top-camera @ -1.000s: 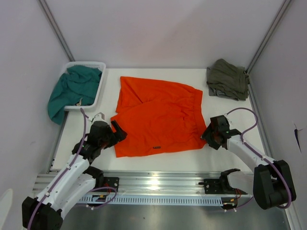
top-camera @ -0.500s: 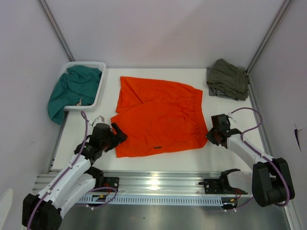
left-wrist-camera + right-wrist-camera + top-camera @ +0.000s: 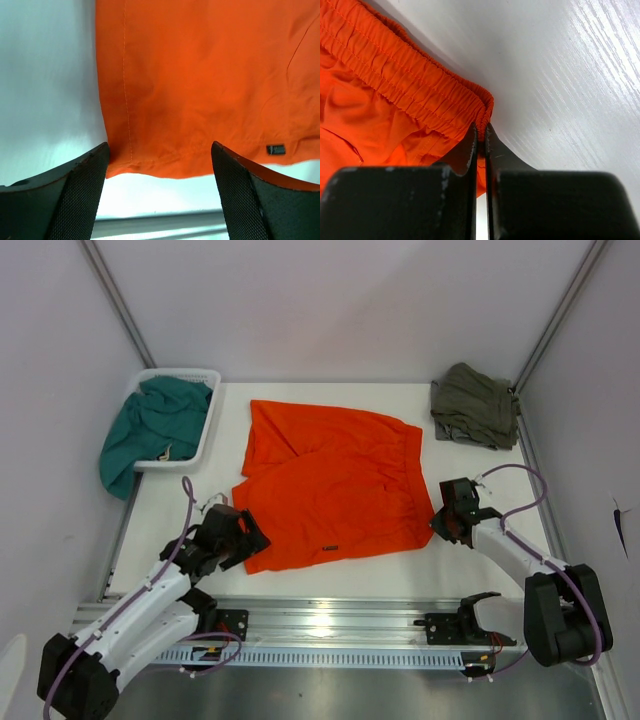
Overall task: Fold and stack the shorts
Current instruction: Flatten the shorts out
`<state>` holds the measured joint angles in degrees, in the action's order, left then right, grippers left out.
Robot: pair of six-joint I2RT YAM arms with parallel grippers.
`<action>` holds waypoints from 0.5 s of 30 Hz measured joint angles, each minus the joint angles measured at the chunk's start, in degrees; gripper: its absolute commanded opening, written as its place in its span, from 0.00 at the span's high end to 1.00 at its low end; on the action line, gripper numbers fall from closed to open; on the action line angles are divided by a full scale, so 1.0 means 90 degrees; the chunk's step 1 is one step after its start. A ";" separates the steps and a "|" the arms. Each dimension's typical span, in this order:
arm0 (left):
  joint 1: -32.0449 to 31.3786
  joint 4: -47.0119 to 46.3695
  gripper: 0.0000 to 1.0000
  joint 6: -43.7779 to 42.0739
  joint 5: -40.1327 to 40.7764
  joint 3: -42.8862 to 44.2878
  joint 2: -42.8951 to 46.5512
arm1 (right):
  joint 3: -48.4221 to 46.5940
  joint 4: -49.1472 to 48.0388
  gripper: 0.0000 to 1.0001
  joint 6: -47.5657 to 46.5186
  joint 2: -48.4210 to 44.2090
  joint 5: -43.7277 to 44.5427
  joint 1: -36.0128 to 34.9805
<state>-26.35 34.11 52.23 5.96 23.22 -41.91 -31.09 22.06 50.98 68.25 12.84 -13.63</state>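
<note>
The orange shorts (image 3: 330,485) lie spread flat in the middle of the white table, waistband to the right. My right gripper (image 3: 440,521) is shut on the near right corner of the gathered waistband (image 3: 482,115), the fabric pinched between its tips. My left gripper (image 3: 247,538) is open at the near left hem corner (image 3: 120,162), one finger on each side of that corner, low over the table. A small dark tag (image 3: 275,149) sits on the hem near the right finger. Olive-green shorts (image 3: 475,405) lie bunched at the far right. Teal shorts (image 3: 150,430) hang out of the basket.
A white basket (image 3: 205,430) stands at the far left of the table. The metal rail (image 3: 330,615) runs along the near edge, just below the shorts' hem. Grey walls close in on both sides.
My right gripper closed on the waistband corner. My left gripper slid toward the near edge, reaching the hem corner. The hem there shifted slightly.
</note>
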 measured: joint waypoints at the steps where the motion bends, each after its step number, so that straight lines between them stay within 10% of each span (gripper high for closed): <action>1: -0.0095 0.0080 0.15 0.0053 -0.0017 0.0005 -0.0007 | 0.0000 -0.0010 1.00 0.0000 0.0012 0.0002 0.0000; 15: -0.0425 0.1105 0.19 0.0367 0.0306 0.0644 -0.0049 | 0.0000 -0.0172 1.00 0.0000 0.0165 -0.0002 0.0002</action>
<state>-30.17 44.05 55.53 8.71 29.02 -42.35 -31.09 20.51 50.98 69.73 12.82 -13.61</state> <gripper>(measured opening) 0.817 0.024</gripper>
